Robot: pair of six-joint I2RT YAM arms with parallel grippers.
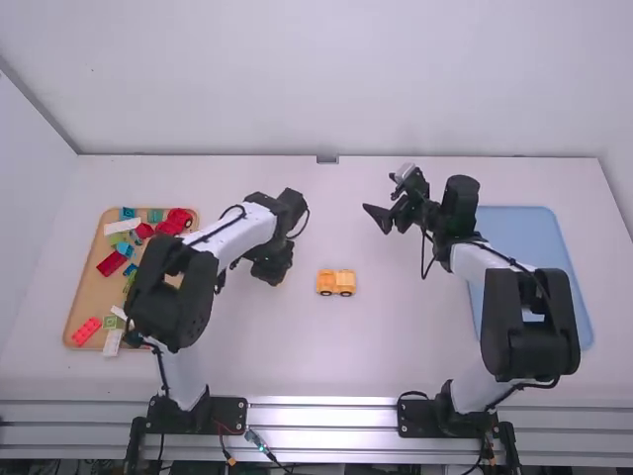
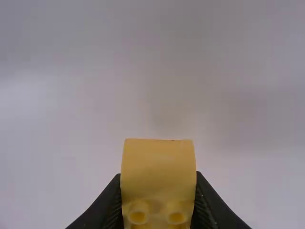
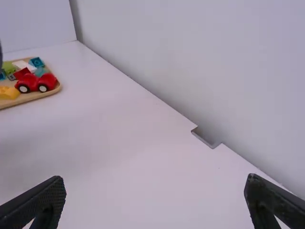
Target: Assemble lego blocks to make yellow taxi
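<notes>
Evidently the yellow vehicle [image 1: 336, 282] lies on the white table [image 1: 396, 341] with its long axis running from nine to three o'clock, taking twelve as straight away from the high camera. Wheels show along its six o'clock side; I can't tell which end is the front. Between three and four o'clock from the left gripper [image 1: 272, 267], it sits near but apart from those jaws.

The left gripper's jaws are clamped on a yellow block [image 2: 158, 169], one finger pressed to each flank. The block sits squarely between them, part of it projecting beyond the fingertips. Its two round studs stand side by side, their row running from one finger toward the other; which way the block's long axis goes I can't tell.

At one o'clock from the vehicle, well apart from it, is the right gripper [image 1: 386, 195], its jaws wide apart with nothing between them.

Off at nine o'clock from the vehicle is the wooden tray [image 1: 75, 297] of assorted blocks, a red toy car [image 1: 176, 220] near its one o'clock corner. A blue tray [image 1: 544, 237] lies toward three o'clock, partly behind the right arm.
</notes>
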